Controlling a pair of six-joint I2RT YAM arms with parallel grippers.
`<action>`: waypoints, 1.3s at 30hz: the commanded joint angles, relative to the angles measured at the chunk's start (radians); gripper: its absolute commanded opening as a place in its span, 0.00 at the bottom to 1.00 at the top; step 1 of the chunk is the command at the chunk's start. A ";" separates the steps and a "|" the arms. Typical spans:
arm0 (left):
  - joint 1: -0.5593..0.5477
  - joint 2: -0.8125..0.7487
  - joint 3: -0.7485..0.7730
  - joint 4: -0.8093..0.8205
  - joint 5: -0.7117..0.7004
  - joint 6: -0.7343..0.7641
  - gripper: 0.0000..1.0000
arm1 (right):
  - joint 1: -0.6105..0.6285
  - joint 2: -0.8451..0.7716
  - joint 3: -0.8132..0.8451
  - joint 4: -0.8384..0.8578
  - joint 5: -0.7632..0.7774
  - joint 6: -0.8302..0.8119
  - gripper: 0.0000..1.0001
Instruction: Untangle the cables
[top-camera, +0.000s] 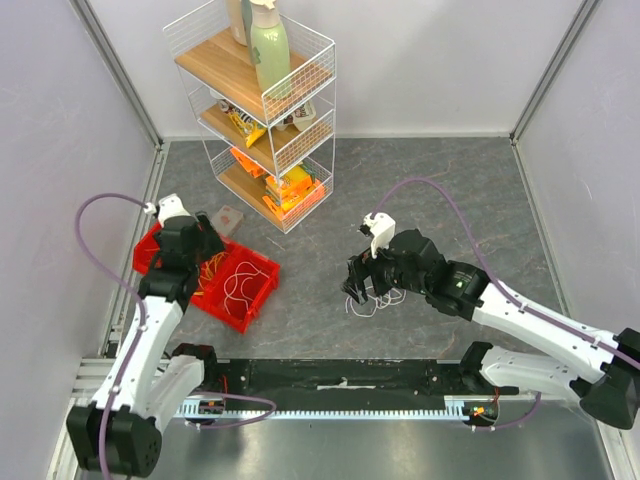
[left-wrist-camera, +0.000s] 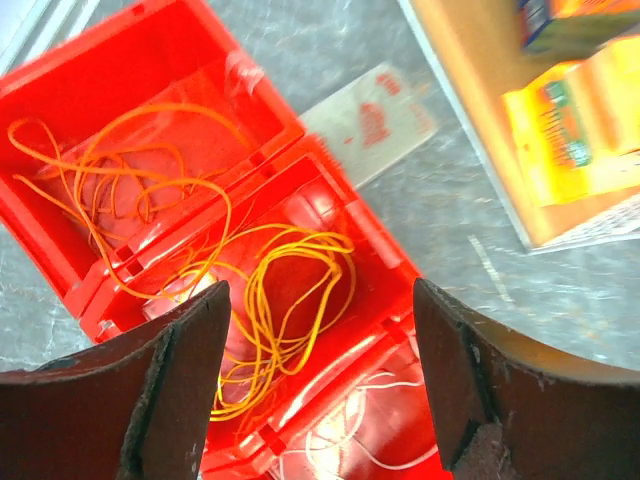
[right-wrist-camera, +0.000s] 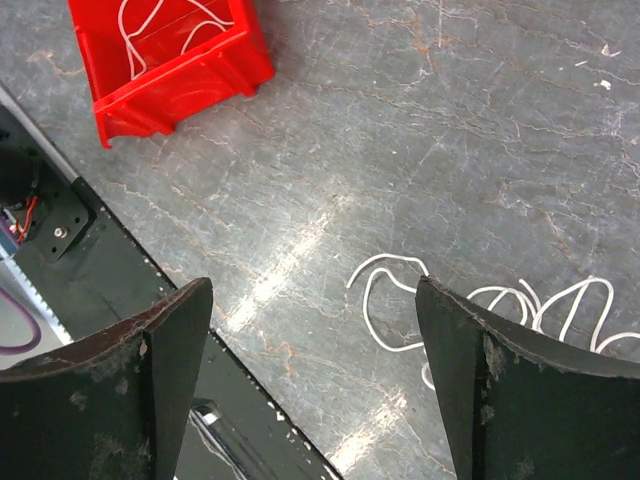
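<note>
Orange cables (left-wrist-camera: 270, 300) lie looped in two compartments of a red bin (top-camera: 258, 293), and white cables (left-wrist-camera: 350, 440) lie in its nearest compartment. My left gripper (left-wrist-camera: 318, 390) hangs open and empty just above the bin's orange loops. A loose white cable (right-wrist-camera: 400, 300) curls on the grey table; it also shows in the top view (top-camera: 372, 303). My right gripper (right-wrist-camera: 315, 380) is open and empty well above the table, the white cable beside its right finger.
A white wire shelf (top-camera: 262, 110) with snack packs and a bottle stands at the back. A flat packet (left-wrist-camera: 370, 125) lies on the table behind the bin. A black rail (top-camera: 340, 375) runs along the near edge.
</note>
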 joint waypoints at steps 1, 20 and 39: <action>0.004 -0.095 0.119 -0.120 0.147 -0.049 0.78 | -0.008 0.024 -0.019 0.052 0.050 0.028 0.90; -0.734 0.140 -0.010 0.437 0.561 -0.117 0.73 | -0.332 -0.060 -0.297 0.023 0.028 0.212 0.72; -0.801 0.877 0.199 0.796 0.799 0.017 0.69 | -0.332 -0.057 -0.369 0.087 -0.026 0.125 0.65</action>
